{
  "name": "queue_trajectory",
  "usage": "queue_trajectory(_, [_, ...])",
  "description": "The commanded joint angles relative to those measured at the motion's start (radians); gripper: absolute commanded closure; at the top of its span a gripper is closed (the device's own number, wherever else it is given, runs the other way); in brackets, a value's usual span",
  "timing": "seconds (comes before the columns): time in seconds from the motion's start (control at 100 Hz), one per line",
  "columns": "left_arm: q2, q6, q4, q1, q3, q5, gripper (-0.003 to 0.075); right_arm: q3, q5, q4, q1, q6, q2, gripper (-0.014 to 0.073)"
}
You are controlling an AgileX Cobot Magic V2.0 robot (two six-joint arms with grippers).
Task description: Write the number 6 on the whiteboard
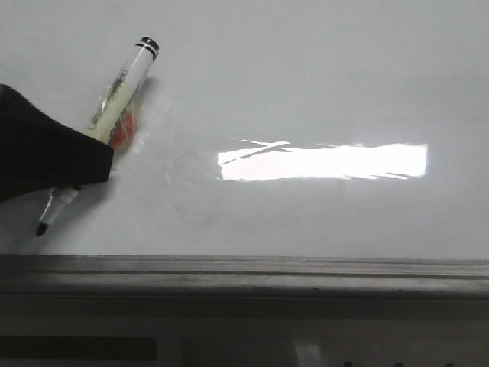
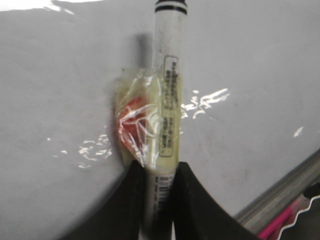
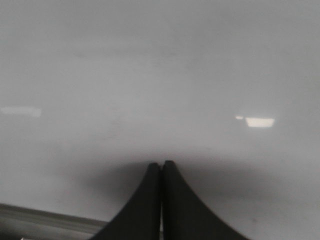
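Note:
The whiteboard (image 1: 306, 92) fills the front view, glossy white with a bright rectangular reflection and a grey frame edge near me. No number 6 shows on it. My left gripper (image 1: 84, 157) at the left is shut on a white marker pen (image 1: 122, 88), wrapped mid-barrel in clear tape with an orange patch. Its black tip (image 1: 41, 228) points down toward the board near the frame. In the left wrist view the gripper (image 2: 159, 172) clamps the marker (image 2: 169, 75) between its two black fingers. My right gripper (image 3: 161, 165) is shut and empty just over the bare board (image 3: 160, 65).
The grey metal frame edge (image 1: 244, 271) runs across the near side of the board. It also shows in the left wrist view (image 2: 285, 192), with a pink object (image 2: 280, 225) beyond it. Faint smudges lie on the board by the reflection (image 1: 325, 162).

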State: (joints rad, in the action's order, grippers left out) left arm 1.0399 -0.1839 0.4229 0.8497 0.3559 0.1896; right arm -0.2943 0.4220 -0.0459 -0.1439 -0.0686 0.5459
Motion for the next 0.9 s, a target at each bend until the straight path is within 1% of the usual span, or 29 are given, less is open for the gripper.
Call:
queue_trajectory(0.0, [-0.048,0.006,-0.108,0.030,0.038,-0.001,0.0741,-0.091,0.001,-0.010,-0.082,0.050,0.032,0.0644])
queue_trajectory(0.08, [-0.071,0.006,-0.167,0.058,0.049,-0.007,0.0741,-0.142,-0.003,-0.036,-0.195,0.077,0.054,0.0589])
queue_trajectory(0.18, [-0.083,0.006,-0.214,0.079,0.049,0.003,0.0741,-0.196,-0.045,-0.036,-0.342,0.089,0.080,0.0463])
queue_trajectory(0.19, [-0.083,0.006,-0.227,0.082,0.049,0.003,0.0741,-0.203,-0.055,-0.036,-0.364,0.089,0.083,0.0433])
queue_trajectory(0.2, [-0.083,0.006,-0.227,0.082,0.049,0.003,0.0741,-0.207,-0.059,-0.036,-0.374,0.089,0.084,0.0433])
queue_trajectory(0.23, [-0.083,0.006,-0.241,0.088,0.049,0.003,0.0741,-0.221,-0.075,-0.039,-0.417,0.089,0.090,0.0380])
queue_trajectory(0.31, [-0.083,0.006,-0.262,0.116,0.049,0.006,0.0741,-0.260,-0.119,-0.042,-0.538,0.089,0.111,0.0295])
queue_trajectory(0.38, [-0.083,0.006,-0.297,0.147,0.049,0.020,0.0741,-0.286,-0.139,-0.042,-0.624,0.089,0.134,0.0288])
queue_trajectory(0.48, [-0.083,0.006,-0.382,0.204,0.049,0.062,0.0741,-0.315,-0.190,-0.049,-0.713,0.089,0.181,0.0293])
queue_trajectory(0.52, [-0.083,0.006,-0.404,0.223,0.049,0.080,0.0741,-0.322,-0.209,-0.049,-0.734,0.089,0.198,0.0293])
queue_trajectory(0.66, [-0.083,0.006,-0.423,0.278,0.049,0.113,0.0741,-0.337,-0.265,-0.089,-0.768,0.089,0.264,0.0293])
queue_trajectory(0.76, [-0.081,0.006,-0.423,0.285,0.049,0.111,0.0741,-0.343,-0.289,-0.126,-0.778,0.089,0.309,0.0293])
queue_trajectory(0.89, [-0.081,0.006,-0.423,0.285,0.049,0.111,0.0741,-0.358,-0.315,-0.130,-0.792,0.089,0.350,0.0293])
